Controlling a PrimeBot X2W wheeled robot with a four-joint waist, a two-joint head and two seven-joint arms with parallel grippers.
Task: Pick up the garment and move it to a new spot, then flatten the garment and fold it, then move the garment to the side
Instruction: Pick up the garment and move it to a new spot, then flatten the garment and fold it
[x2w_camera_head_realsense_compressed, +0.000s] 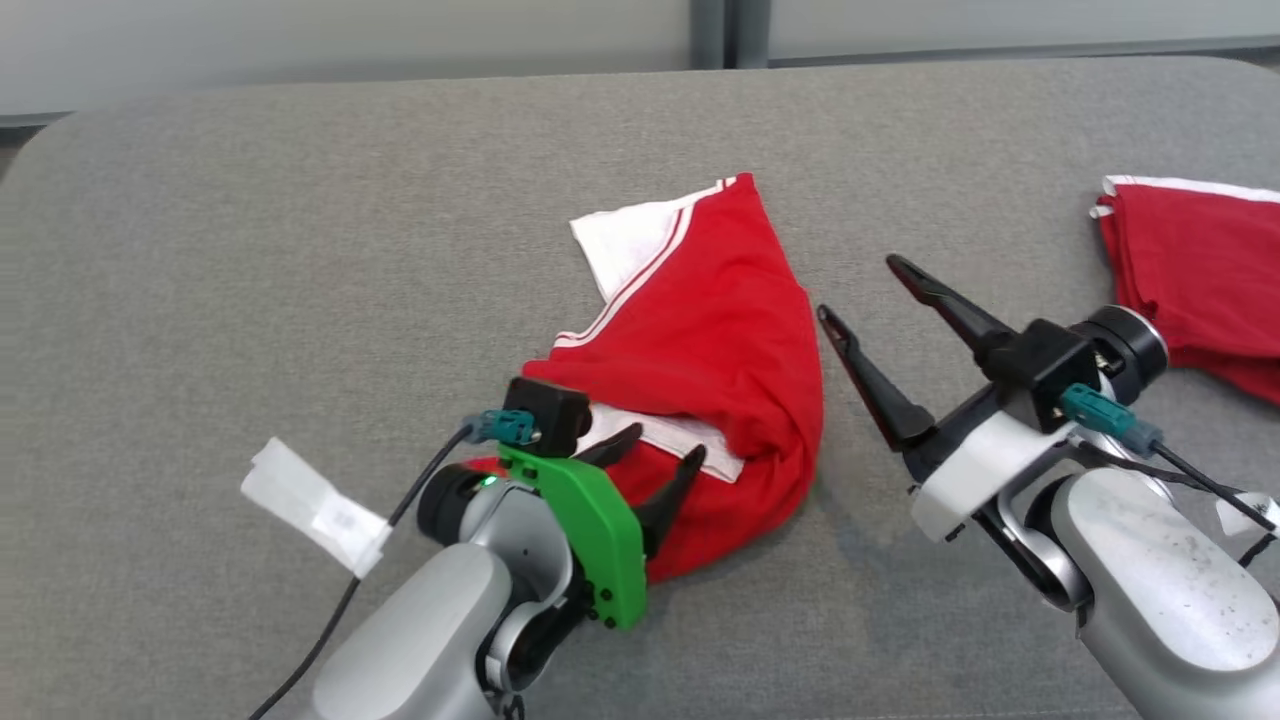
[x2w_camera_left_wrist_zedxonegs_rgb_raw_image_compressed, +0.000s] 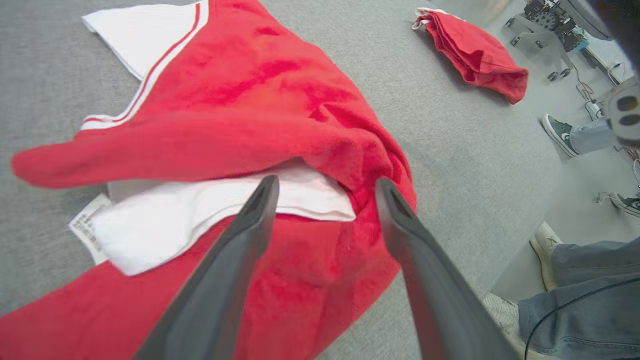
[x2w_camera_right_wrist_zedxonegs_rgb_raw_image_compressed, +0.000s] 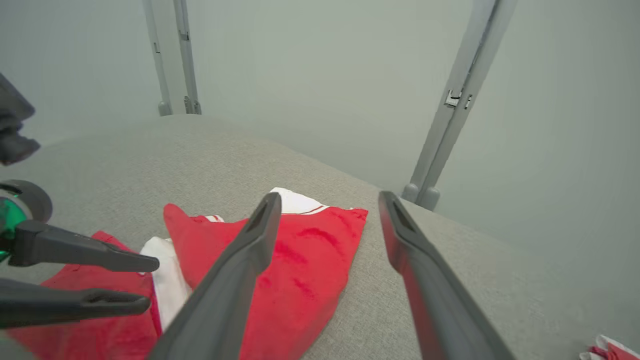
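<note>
Plainly, in the head view, the red garment (x2w_camera_head_realsense_compressed: 700, 330) lies in a loose, doubled-over heap near the middle of the grey tabletop (x2w_camera_head_realsense_compressed: 300, 250), with its white panel and striped hem turned up at the far side. It is neither flat nor neatly folded, so flattening, folding and the shift to the side all look undone; whether this is its new spot cannot be told. A second red garment (x2w_camera_head_realsense_compressed: 1200, 270) lies folded at the right edge, well apart. The left tool (x2w_camera_head_realsense_compressed: 667, 443) reaches in low from the lower left, its fingers spread wide over the garment's near edge and holding nothing. The right tool (x2w_camera_head_realsense_compressed: 859, 287) hangs just beside the garment's right side, jaws wide and empty, fingers pointing up and to the left.

From the left wrist view, the left tool (x2w_camera_left_wrist_zedxonegs_rgb_raw_image_compressed: 326, 181) points down at the cloth, its two fingers parted to either side of a fold where the white lining (x2w_camera_left_wrist_zedxonegs_rgb_raw_image_compressed: 200, 210) slips under the red fabric (x2w_camera_left_wrist_zedxonegs_rgb_raw_image_compressed: 240, 100). No cloth is pinched between them. A care label (x2w_camera_left_wrist_zedxonegs_rgb_raw_image_compressed: 87, 220) pokes out at the left, and a person's legs and shoes (x2w_camera_left_wrist_zedxonegs_rgb_raw_image_compressed: 580, 260) stand beyond the tabletop's edge.

From the right wrist view, the right tool (x2w_camera_right_wrist_zedxonegs_rgb_raw_image_compressed: 328, 196) is held clear above the tabletop (x2w_camera_right_wrist_zedxonegs_rgb_raw_image_compressed: 425, 280), tilted shallowly, its open fingers framing the garment's (x2w_camera_right_wrist_zedxonegs_rgb_raw_image_compressed: 305, 260) far corner. The left tool (x2w_camera_right_wrist_zedxonegs_rgb_raw_image_compressed: 150, 281) enters from the left, lying low over the cloth with jaws apart.
</note>
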